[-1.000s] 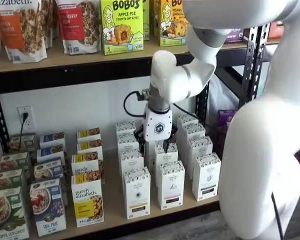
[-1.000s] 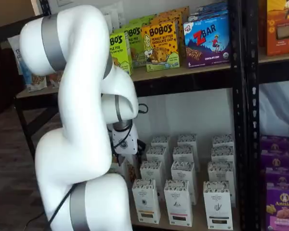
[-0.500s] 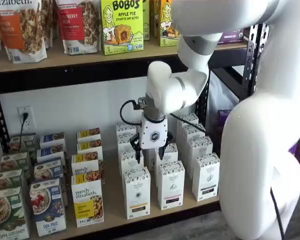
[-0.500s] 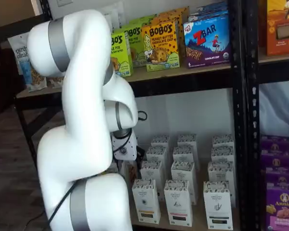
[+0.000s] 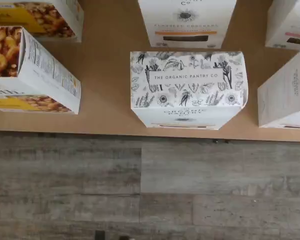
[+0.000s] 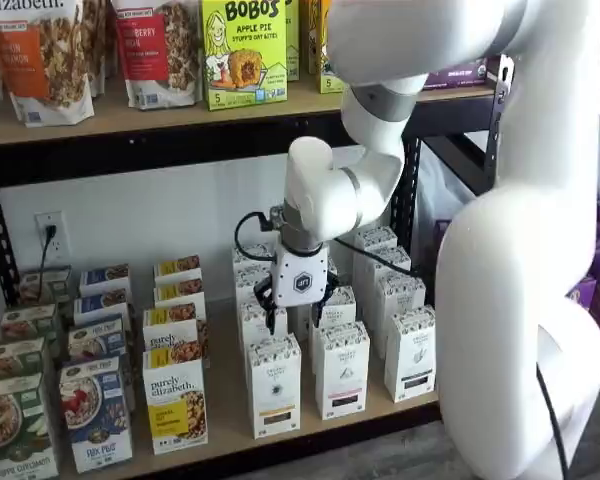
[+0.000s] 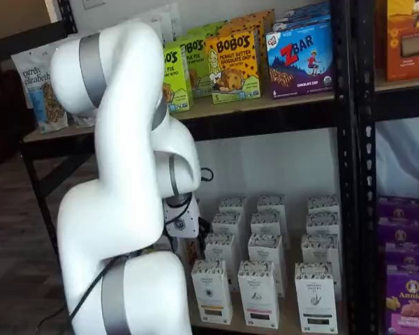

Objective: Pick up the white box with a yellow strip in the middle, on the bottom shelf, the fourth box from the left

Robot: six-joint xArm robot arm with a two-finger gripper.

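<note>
White arm segments fill much of both shelf views, the arm [image 6: 500, 300] bending down in front of the bottom shelf [image 6: 230, 400], a light wood board with a black front rail. Its hand [image 6: 292, 308] hangs above the front of the leftmost row of white cartons, black fingers spread with a plain gap between them, gripping nothing.

Three rows of white cartons run back along the board; three stand at the front. The white box [image 6: 274, 386] with the thin yellow strip is the front carton of the leftmost row, upright at the board's edge, just right of a purely elizabeth box [image 6: 175, 402]. From the wrist view its grey-patterned top [image 5: 188, 80] reads "The Organic Pantry Co", with another like carton [image 5: 186, 22] behind it.

Above, the upper shelf [image 6: 130, 120] carries several granola bags [image 6: 50, 55] and Bobo's boxes [image 6: 243, 50]. Grey wood-plank floor [image 5: 140, 190] lies below the shelf edge. One wall outlet [image 6: 50, 235] sits on the white back wall.
</note>
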